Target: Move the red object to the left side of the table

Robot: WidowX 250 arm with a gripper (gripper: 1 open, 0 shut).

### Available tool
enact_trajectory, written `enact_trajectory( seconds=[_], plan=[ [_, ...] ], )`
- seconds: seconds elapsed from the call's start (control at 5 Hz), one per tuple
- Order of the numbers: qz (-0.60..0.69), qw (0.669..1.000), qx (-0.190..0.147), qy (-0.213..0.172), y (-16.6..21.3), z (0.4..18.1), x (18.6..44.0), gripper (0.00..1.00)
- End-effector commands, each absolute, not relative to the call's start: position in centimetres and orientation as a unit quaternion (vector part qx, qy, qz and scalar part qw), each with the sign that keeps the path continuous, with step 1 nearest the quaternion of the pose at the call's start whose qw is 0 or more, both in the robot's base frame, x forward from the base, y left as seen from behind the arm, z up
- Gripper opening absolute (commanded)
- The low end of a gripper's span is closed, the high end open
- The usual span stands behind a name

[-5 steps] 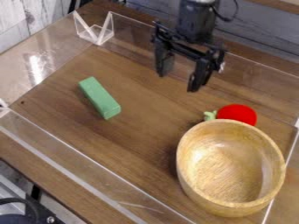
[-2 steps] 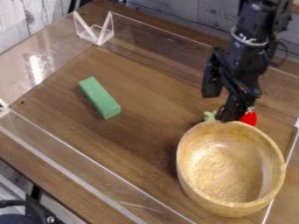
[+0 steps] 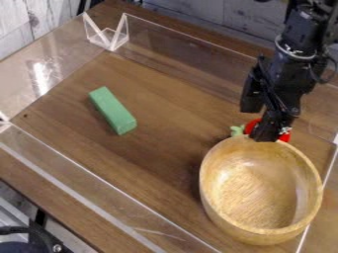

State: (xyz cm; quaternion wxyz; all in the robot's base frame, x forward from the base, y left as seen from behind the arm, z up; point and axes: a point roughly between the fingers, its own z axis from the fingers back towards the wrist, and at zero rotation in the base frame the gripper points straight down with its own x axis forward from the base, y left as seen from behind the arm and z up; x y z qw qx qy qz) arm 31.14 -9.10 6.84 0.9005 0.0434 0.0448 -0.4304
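Observation:
The red object (image 3: 279, 135), a small round toy fruit with a green leafy bit (image 3: 236, 129), lies on the table (image 3: 172, 148) just beyond the rim of the wooden bowl. My black gripper (image 3: 264, 117) hangs straight down right over it, open, one finger on the left of the fruit and one over its right part. The fingers cover most of the fruit; only some red on both sides of the near finger and the leaf show. I cannot tell whether the fingers touch it.
A large wooden bowl (image 3: 260, 188) fills the front right corner. A long green block (image 3: 113, 110) lies at the left middle. Low clear plastic walls (image 3: 79, 203) edge the table, with a clear folded piece (image 3: 106, 32) at the back left corner.
The gripper has moved right and toward the front, dropped down over the red fruit and rolled about its vertical line. It stayed open. Fruit, bowl and block have not moved.

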Motion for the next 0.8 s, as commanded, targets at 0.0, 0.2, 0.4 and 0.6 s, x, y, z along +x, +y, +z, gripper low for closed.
enact_trajectory(
  seconds=[0.0, 0.2, 0.4, 0.6],
  plan=[
    [-0.449, 0.891, 0.06, 0.015, -10.4, 8.2, 33.2, 1.0],
    [-0.446, 0.893, 0.061, 0.014, -11.0, 7.6, 33.9, 1.0],
    [-0.469, 0.881, 0.062, 0.013, -11.6, 6.7, 34.5, 1.0],
    [-0.488, 0.871, 0.062, 0.015, -12.0, 5.7, 34.9, 1.0]
  ],
)
